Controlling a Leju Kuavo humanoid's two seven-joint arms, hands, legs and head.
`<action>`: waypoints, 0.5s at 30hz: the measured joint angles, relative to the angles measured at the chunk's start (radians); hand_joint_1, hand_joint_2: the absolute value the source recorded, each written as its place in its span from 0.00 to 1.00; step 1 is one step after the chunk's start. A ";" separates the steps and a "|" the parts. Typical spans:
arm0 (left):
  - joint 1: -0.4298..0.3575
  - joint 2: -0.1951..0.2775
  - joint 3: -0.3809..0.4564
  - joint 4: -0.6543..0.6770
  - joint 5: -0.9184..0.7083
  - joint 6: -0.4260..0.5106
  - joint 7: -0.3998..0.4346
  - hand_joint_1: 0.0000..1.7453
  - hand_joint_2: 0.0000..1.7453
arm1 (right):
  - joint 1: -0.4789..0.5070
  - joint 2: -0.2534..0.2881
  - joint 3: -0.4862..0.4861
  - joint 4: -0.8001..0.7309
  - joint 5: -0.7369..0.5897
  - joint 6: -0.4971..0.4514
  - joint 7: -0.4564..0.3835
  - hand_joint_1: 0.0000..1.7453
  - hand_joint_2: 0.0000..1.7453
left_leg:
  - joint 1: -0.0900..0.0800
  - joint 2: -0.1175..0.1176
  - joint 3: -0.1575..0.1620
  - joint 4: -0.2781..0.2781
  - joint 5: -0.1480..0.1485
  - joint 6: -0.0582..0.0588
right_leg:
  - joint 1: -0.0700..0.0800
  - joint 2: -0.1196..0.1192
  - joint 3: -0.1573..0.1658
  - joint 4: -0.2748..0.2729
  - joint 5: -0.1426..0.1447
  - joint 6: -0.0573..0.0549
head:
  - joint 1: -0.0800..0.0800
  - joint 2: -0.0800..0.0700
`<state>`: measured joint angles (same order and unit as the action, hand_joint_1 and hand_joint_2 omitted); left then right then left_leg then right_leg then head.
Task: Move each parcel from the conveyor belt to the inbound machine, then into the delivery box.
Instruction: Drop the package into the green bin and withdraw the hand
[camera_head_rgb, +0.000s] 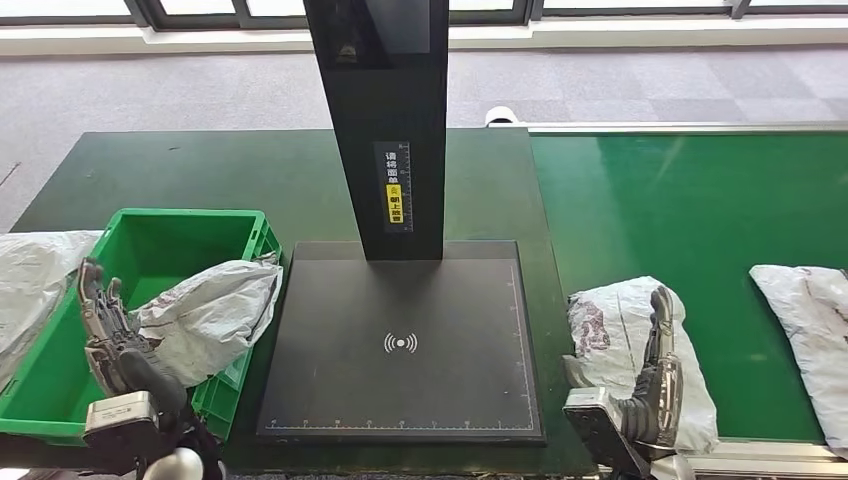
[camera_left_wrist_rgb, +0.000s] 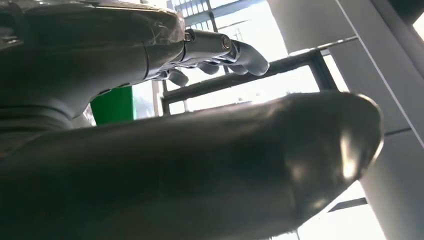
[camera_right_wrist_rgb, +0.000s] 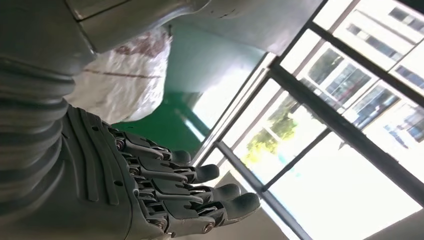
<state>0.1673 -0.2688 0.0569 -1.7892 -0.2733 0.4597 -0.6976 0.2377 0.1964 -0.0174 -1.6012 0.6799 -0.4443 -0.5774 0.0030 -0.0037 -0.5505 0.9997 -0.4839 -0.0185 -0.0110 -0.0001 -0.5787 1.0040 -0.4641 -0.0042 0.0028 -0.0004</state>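
We see the left hand (camera_head_rgb: 105, 330) raised over the near edge of the green box (camera_head_rgb: 140, 232), fingers straight and apart, gripping nothing; just right of it a grey parcel (camera_head_rgb: 215, 310) slumps over the box's right wall, half inside; another bag (camera_head_rgb: 30, 285) lies left of the box. The scanner plate (camera_head_rgb: 400, 340) sits in the middle under its black post (camera_head_rgb: 385, 120); on the right, our right hand (camera_head_rgb: 655, 375) is raised above a white parcel (camera_head_rgb: 620, 330) at the belt's (camera_head_rgb: 690, 210) near left edge, fingers pointing up, clear of it, not closed round it; a third parcel (camera_head_rgb: 805, 320) lies further right on the belt.
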 joint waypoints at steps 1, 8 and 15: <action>0.005 0.000 -0.016 -0.006 -0.001 0.000 0.001 0.00 0.00 | 0.001 0.008 -0.021 0.005 0.004 0.001 -0.003 0.00 1.00 | 0.000 0.001 -0.001 0.000 -0.001 0.000 | 0.000 0.000 0.000 0.000 0.000 0.000 | 0.000 0.000; 0.019 0.004 -0.073 -0.022 -0.060 -0.027 0.015 0.00 0.00 | 0.001 0.051 -0.133 0.036 0.007 0.019 -0.005 0.00 1.00 | 0.000 0.001 0.004 0.000 -0.001 0.000 | 0.000 0.001 0.000 0.000 -0.001 0.001 | 0.000 0.000; 0.022 0.006 -0.082 -0.008 -0.089 -0.072 0.008 0.00 0.00 | -0.006 0.080 -0.274 0.069 0.077 0.029 -0.002 0.00 1.00 | 0.000 0.001 0.004 0.000 -0.002 0.000 | 0.000 0.001 0.000 0.000 -0.001 0.001 | 0.000 0.000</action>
<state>0.1891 -0.2625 -0.0248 -1.7975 -0.3626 0.3881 -0.6898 0.2319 0.2769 -0.2917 -1.5325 0.7564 -0.4157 -0.5794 0.0029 -0.0028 -0.5470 0.9998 -0.4856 -0.0185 -0.0110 0.0006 -0.5790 1.0040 -0.4650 -0.0032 0.0027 -0.0004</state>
